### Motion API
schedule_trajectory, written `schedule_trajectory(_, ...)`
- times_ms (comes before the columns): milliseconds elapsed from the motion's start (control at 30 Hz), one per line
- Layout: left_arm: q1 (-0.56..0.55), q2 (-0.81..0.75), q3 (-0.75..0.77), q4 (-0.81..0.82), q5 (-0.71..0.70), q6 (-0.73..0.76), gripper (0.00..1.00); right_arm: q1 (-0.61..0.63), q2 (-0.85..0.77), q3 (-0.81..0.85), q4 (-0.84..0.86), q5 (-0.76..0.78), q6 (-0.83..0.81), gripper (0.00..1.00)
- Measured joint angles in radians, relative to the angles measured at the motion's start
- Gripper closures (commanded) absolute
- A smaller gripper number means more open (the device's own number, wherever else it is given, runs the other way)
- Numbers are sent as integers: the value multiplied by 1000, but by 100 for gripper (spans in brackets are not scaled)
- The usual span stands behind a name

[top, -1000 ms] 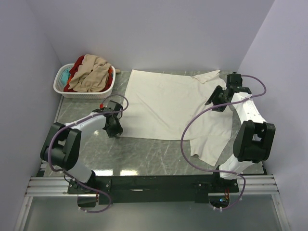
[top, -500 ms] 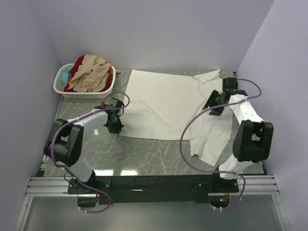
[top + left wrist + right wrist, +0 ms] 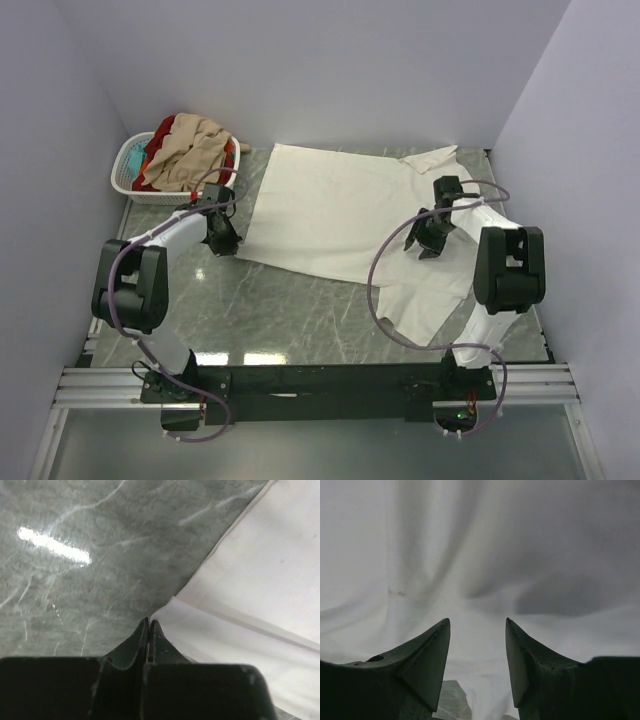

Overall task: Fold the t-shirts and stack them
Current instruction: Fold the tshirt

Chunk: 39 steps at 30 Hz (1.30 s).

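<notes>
A large cream-white t-shirt (image 3: 330, 215) lies spread over the marble table, its right part hanging toward the near edge. My left gripper (image 3: 225, 243) sits at the shirt's near-left corner. In the left wrist view its jaws (image 3: 149, 622) are pressed together, with the corner of the white cloth (image 3: 260, 580) pinched at their tips. My right gripper (image 3: 428, 243) hovers over the shirt's right side. The right wrist view shows it open (image 3: 477, 622), with rumpled white cloth (image 3: 480, 545) below and nothing between the fingers. A tan t-shirt (image 3: 190, 155), a red one (image 3: 162, 135) and a teal one (image 3: 135, 155) are piled at the back left.
The white slotted laundry basket (image 3: 128, 185) holding the piled shirts stands at the back left corner. Bare marble (image 3: 300, 310) runs along the near side, in front of the shirt. Purple cables loop from both arms. Walls close in on the left, back and right.
The left gripper closed on the shirt's near-left corner and pulled it left and back. The right gripper moved left and nearer, coming over the shirt's right side while staying open.
</notes>
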<state>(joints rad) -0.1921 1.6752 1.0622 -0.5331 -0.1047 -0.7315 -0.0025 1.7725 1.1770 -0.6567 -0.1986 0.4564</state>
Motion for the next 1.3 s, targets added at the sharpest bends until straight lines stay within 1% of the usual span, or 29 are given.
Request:
schedule_trajectory(133,23,40,20,13,32,34,100,14,84,31,-8,33,3,45)
schedule_trajectory(400,56,143,135,28,79,91,100,24,204,202,-28,89,22,45)
schedule_trajectory(533,69,201,209,33,89,111,100,24,278,311,-61,109,31,46)
schedule_trajectory(600,76,231,249,31,99,119,100,24,318,376,-82,114,34,48)
schedule_trajectory(767,91,310,354,28,118,137,100,25,434,567,-129,129,45,48)
schedule_trajectory(867,93,334,394,26,129,145,100,27,468,625,-136,127,53,48)
schedule_trajectory(1033,93,336,427,20,148,160,100,35,459,613,-128,130,63,47)
schedule_trajectory(1133,93,336,426,16,163,171,100,49,384,502,-100,140,71,47)
schedule_trajectory(1200,93,330,415,19,171,174,100,64,287,385,-85,150,79,47)
schedule_trajectory(1300,95,299,377,19,189,186,100,90,95,208,-65,161,100,47)
